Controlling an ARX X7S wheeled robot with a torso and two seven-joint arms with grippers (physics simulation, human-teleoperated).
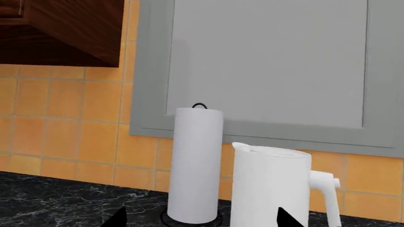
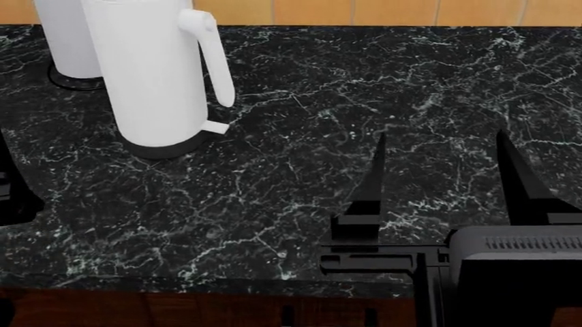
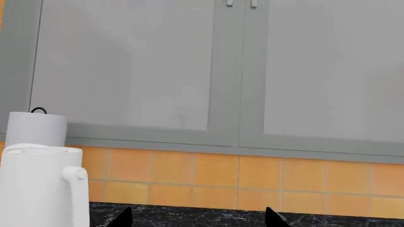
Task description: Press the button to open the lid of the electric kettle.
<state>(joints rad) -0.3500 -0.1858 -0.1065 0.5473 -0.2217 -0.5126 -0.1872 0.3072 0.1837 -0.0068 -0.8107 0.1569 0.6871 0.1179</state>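
Note:
The electric kettle is a tall white jug with a curved handle, standing on the black marble counter. Its flat lid lies shut on top. I cannot make out a button. My left gripper is open and empty, short of the kettle, with only its two black fingertips showing. In the head view the kettle stands at the far left with its top cut off. My right gripper is open and empty, well right of it. The right wrist view shows the kettle, its lid and my right gripper.
A white paper towel roll on a dark base stands just behind and beside the kettle. An orange tiled wall and grey cabinet doors are behind. A brown wood cabinet hangs at upper left. The counter's front edge is near me.

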